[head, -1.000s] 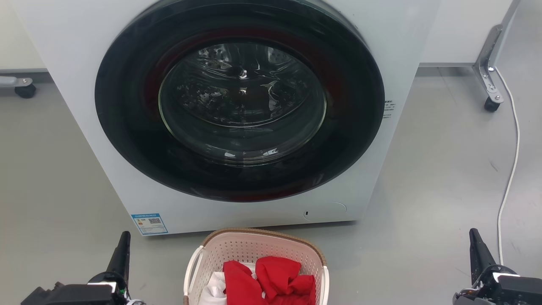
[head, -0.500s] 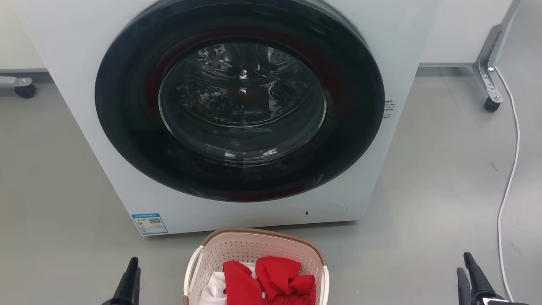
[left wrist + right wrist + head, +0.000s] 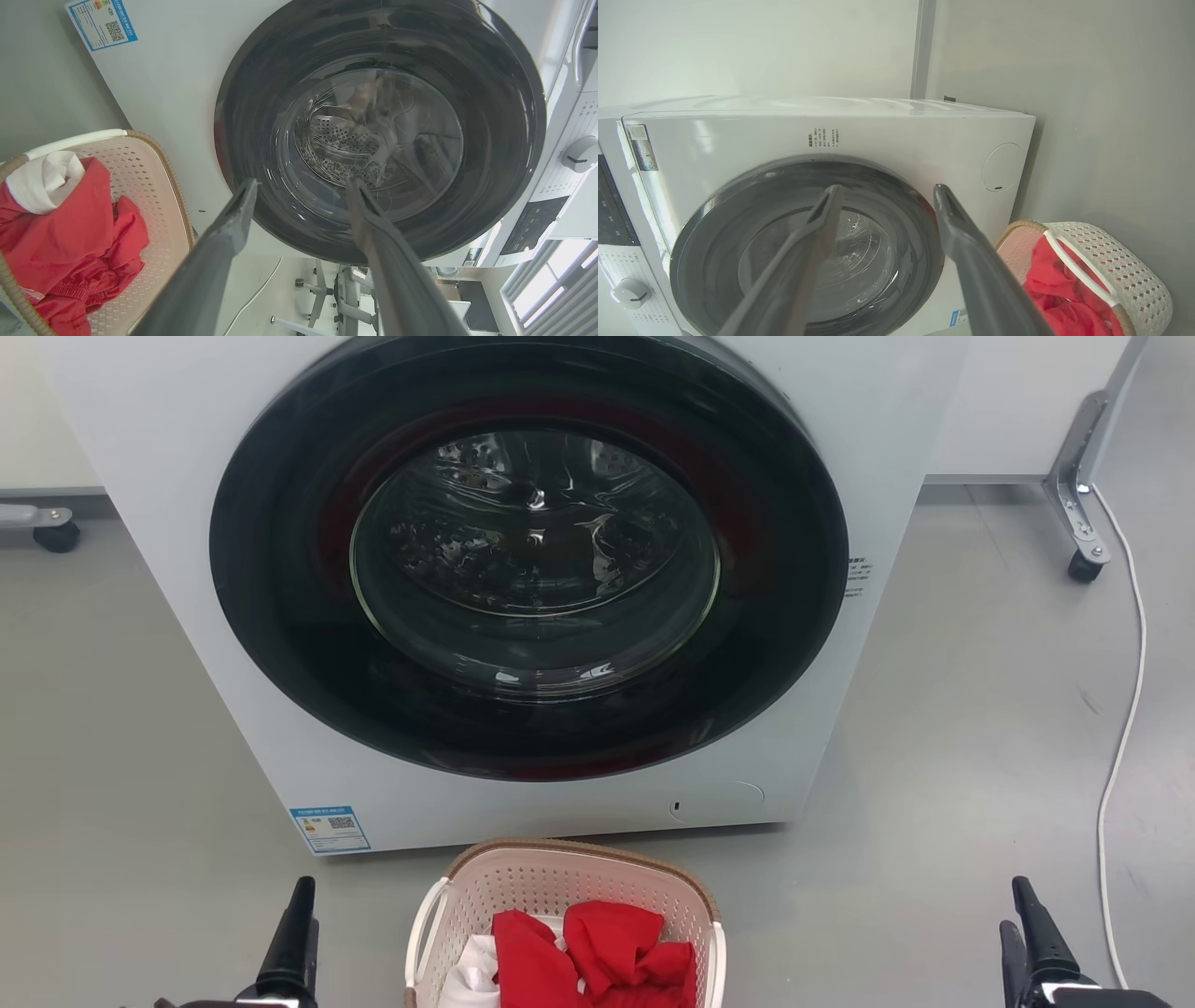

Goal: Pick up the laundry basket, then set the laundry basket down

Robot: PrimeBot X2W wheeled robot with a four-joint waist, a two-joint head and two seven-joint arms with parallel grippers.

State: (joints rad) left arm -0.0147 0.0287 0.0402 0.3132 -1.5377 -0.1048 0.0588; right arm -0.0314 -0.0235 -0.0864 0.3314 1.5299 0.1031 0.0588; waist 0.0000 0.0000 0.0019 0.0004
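My left claw (image 3: 302, 183) and right claw (image 3: 889, 187) both stand apart, empty, flanking the laundry basket (image 3: 560, 887) on the floor (image 3: 934, 756)

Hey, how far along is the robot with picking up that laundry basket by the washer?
Nothing looks done yet: the laundry basket sits on the floor before the washing machine, red clothes inside. In hand: the left gripper and right gripper hang either side of it, jaws open and empty, clear of its handles. Left: grasp, lift, set down.
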